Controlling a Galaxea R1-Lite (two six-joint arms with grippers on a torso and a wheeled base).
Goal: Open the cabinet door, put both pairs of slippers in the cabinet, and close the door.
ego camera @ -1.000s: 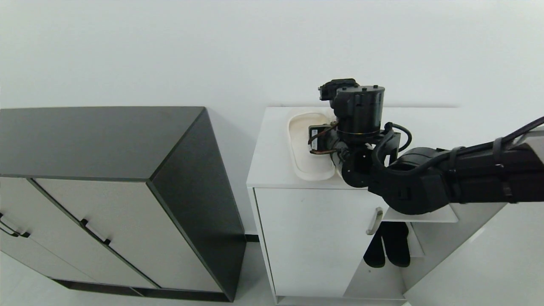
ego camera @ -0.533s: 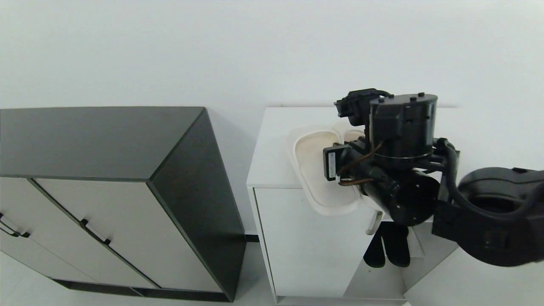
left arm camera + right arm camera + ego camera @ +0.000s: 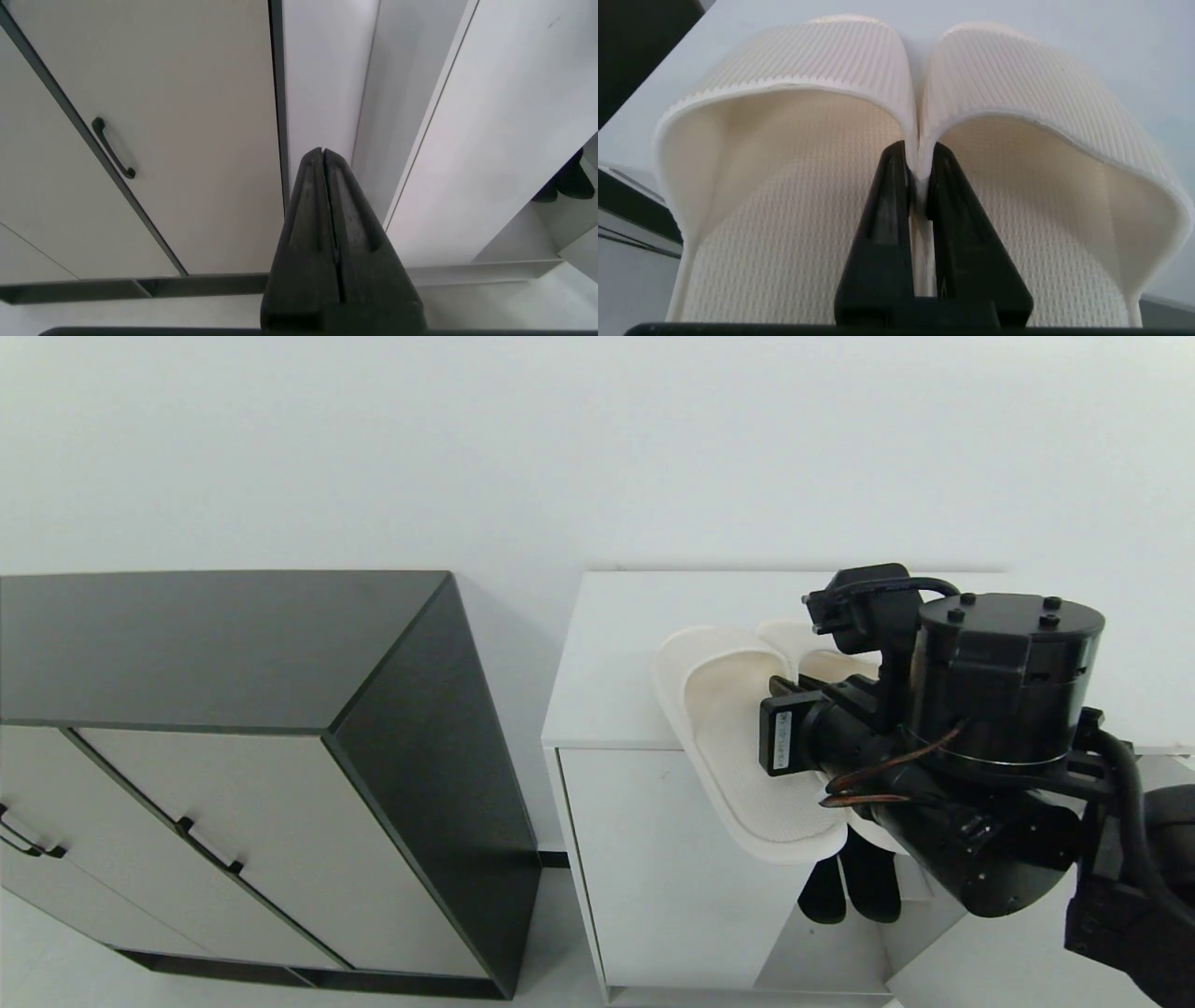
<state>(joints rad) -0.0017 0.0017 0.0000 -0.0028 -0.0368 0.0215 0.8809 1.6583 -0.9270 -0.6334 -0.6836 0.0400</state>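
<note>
Slippers [image 3: 738, 756], pinched in my right gripper [image 3: 917, 166], have come off the cabinet [image 3: 607, 653] toward 5 o'clock, ready for stowing; left gripper [image 3: 324, 177] closed, empty.

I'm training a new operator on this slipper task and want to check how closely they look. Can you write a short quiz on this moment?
1. True or false: the right gripper pinches both white slippers together.
2. Relative to the white cabinet, the black slippers are: A on top; B inside; C behind.
3. Fill in: the left gripper has its fingers ____.

Key: 1 true; 2 B; 3 shut.
</note>
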